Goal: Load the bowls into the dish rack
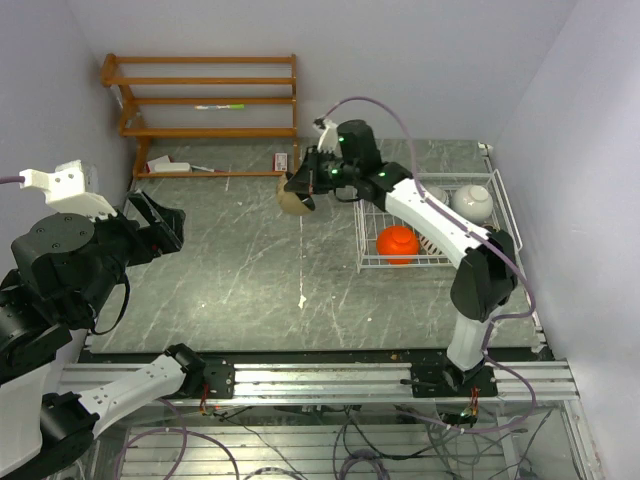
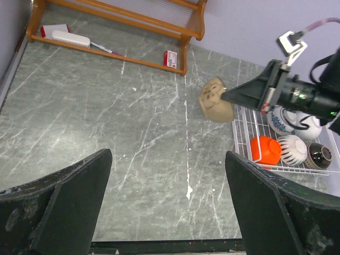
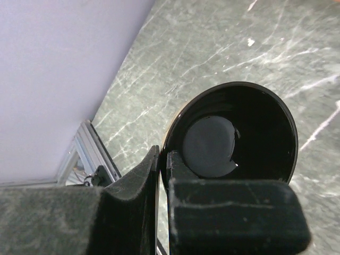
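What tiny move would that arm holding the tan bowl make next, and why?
Probably swing the right pincer sideways toward the dish rack. It is shut on the rim of the tan bowl, which hangs above the table just left of the rack, where the orange bowl and others already sit.

Pale lilac walls (image 1: 400,60), grey marbled table (image 1: 230,270), wooden shelf (image 1: 200,81)
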Robot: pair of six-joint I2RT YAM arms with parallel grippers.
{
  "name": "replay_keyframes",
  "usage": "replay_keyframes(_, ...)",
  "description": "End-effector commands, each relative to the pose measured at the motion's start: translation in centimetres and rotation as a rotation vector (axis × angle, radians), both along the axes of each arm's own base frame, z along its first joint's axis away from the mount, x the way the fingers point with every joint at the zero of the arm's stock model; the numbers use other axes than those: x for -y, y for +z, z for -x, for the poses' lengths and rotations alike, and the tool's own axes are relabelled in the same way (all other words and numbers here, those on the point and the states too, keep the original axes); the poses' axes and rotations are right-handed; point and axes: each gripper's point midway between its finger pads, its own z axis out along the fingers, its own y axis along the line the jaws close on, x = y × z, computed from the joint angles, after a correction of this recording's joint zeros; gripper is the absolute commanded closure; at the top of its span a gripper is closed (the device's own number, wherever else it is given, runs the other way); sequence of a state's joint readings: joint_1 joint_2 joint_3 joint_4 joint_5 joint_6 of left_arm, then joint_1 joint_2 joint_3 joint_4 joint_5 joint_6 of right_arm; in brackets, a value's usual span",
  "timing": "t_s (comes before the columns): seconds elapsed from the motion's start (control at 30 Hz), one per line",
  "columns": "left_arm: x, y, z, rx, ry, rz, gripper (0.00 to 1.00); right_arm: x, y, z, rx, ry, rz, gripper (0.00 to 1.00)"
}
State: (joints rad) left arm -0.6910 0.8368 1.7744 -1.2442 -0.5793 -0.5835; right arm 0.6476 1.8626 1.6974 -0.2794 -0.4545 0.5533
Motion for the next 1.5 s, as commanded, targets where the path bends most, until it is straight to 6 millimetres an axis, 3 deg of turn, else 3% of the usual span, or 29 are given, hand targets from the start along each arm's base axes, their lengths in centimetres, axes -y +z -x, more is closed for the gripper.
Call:
replay_keyframes(0.0, 0.0, 1.2, 0.1, 0.044, -0.008, 0.026, 0.01, 4.2, 8.2, -1.5, 0.117, -0.081, -0.160, 1.00)
replay_keyframes(0.2, 0.3, 1.4, 0.0, 0.046, -0.018, 0.025, 0.01, 11.9, 11.0, -2.6, 0.132, -0.215, -0.223, 1.00)
replay_keyframes(0.4, 1.0, 1.5, -0.1, 0.041, -0.048, 0.028, 0.01, 18.4, 8.9, -3.2, 0.072, -0.327, -0.247, 1.00)
replay_keyframes(0.5, 1.2, 1.6, -0.1, 0.039, -0.061, 0.031, 0.01, 20.7, 7.6, -3.5, 0.029, -0.355, -0.287, 1.00)
replay_keyframes(0.8, 1.8, 2.1, -0.2, 0.031, -0.084, 0.024, 0.01, 23.7, 2.8, -4.9, -0.083, -0.446, -0.436, 1.00)
replay_keyframes(1.03, 2.4, 2.1, -0.6, 0.025, -0.099, 0.019, 0.01, 24.1, -1.4, -6.5, -0.173, -0.469, -0.524, 1.00)
replay_keyframes(1.23, 2.6, 2.1, -1.0, 0.024, -0.095, 0.011, 0.01, 24.5, -4.0, -7.5, -0.236, -0.485, -0.602, 1.00)
replay_keyframes(1.47, 3.2, 1.7, -1.7, 0.012, -0.101, -0.007, 0.01, 24.7, -5.5, -8.4, -0.286, -0.488, -0.691, 1.00)
